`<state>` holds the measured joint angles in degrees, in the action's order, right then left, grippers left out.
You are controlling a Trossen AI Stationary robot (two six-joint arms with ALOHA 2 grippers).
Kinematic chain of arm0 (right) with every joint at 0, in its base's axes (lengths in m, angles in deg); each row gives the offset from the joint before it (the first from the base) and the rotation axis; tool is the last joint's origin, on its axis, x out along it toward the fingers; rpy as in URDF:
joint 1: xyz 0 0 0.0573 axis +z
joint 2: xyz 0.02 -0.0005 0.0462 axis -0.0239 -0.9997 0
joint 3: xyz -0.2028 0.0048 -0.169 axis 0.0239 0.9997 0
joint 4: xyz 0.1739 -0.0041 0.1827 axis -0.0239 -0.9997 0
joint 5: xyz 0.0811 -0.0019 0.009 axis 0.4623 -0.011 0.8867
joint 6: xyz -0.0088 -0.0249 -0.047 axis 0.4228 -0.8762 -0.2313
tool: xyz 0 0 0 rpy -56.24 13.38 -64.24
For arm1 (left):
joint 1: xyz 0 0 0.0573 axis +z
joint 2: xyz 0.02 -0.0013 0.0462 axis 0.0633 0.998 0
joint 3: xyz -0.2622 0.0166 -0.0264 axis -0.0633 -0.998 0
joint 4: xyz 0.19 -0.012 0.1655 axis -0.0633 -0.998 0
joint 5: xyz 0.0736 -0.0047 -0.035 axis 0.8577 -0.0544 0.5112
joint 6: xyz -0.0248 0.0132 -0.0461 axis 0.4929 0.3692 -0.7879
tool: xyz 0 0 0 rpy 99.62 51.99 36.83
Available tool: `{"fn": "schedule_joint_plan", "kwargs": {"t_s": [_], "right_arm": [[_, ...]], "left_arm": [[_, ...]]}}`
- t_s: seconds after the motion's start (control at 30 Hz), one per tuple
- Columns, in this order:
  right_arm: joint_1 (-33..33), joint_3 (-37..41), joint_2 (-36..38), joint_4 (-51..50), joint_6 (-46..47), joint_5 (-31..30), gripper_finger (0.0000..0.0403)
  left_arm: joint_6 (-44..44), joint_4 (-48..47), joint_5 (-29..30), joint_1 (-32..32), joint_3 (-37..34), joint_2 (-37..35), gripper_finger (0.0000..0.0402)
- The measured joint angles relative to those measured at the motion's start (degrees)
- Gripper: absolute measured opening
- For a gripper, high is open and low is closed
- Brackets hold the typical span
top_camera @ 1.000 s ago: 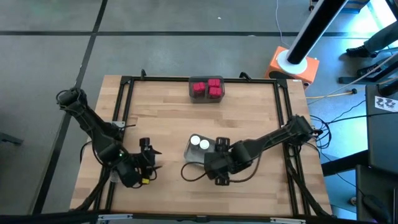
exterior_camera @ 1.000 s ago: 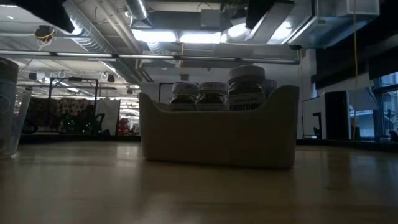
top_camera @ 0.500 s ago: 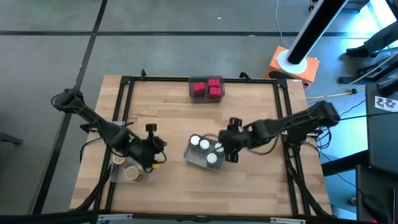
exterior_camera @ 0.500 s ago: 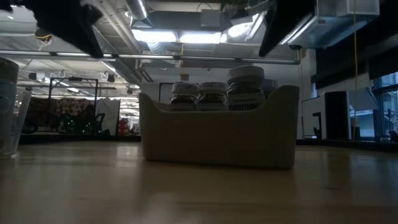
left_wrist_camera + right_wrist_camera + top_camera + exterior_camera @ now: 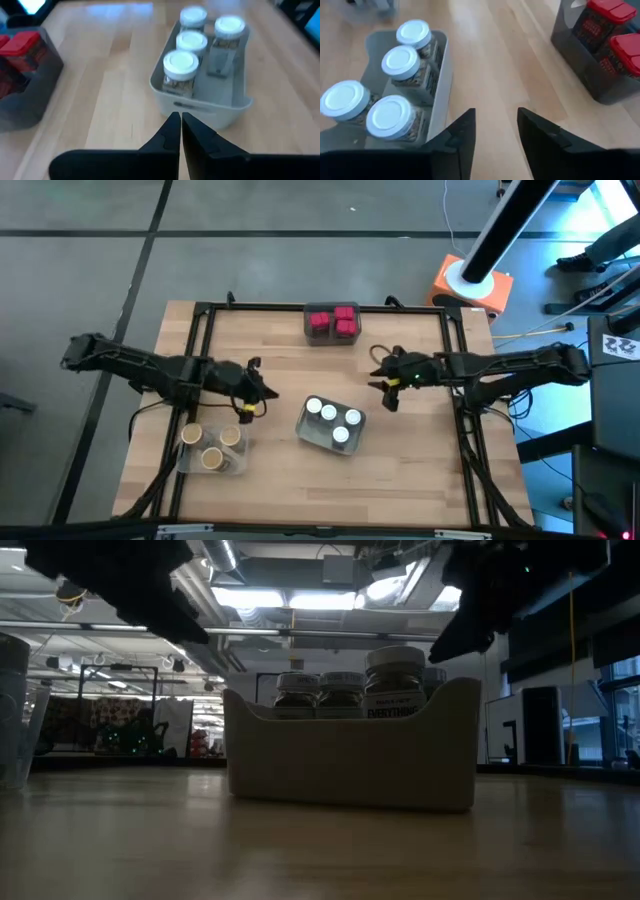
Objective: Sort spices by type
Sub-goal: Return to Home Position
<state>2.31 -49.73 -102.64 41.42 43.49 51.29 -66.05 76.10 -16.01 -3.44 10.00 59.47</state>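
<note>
Several white-topped spice jars stand in a grey tray at mid-table. Three red blocky jars sit in a dark tray at the far edge. Three tan-topped jars sit in a clear tray near the left. My left gripper hovers shut, left of the grey tray and clear of it; its wrist view shows its fingertips together, pointing at the tray's wall. My right gripper hovers open to the tray's far right, nothing between its fingers.
A black frame runs along the table's edges. Bare wood lies between the three trays and along the near edge. An orange-based stand is off the table's far right corner.
Both arms have drawn back from the trays. My left gripper has moved off the clear tray and gone toward the far edge, uncovering the tan-topped jars. My right gripper has left the grey tray toward the far right, uncovering two more white-topped jars there.
</note>
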Motion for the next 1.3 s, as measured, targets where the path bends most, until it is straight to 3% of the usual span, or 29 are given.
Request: {"fn": "schedule_joint_plan", "kwargs": {"t_s": [0.13, 0.3, 0.53, 0.8, 1.3], "right_arm": [[-3.95, 6.62, 4.19, 7.80, -1.86, 4.27, 0.0119], [-8.44, 14.12, 8.06, 17.00, -3.26, 9.46, 0.0087], [-11.15, 23.08, 13.65, 23.09, -3.91, 6.04, 0.0049], [-11.09, 29.22, 24.58, 23.26, -0.83, 5.75, 0.0033], [-11.09, 38.18, 42.07, 23.16, -0.82, 5.25, 0.0033]], "left_arm": [[0.48, 7.96, -7.41, 5.66, -5.99, -4.71, 0.0004], [0.41, 14.39, -8.86, 8.51, -11.77, -9.91, 0.0002], [-0.07, 26.37, -8.88, 8.59, -21.36, -17.25, 0.0006], [-4.03, 27.35, -6.74, 8.65, -26.81, -23.82, 0.0006], [-0.47, 28.80, -6.70, 8.91, -27.41, -25.39, 0.0007]]}}
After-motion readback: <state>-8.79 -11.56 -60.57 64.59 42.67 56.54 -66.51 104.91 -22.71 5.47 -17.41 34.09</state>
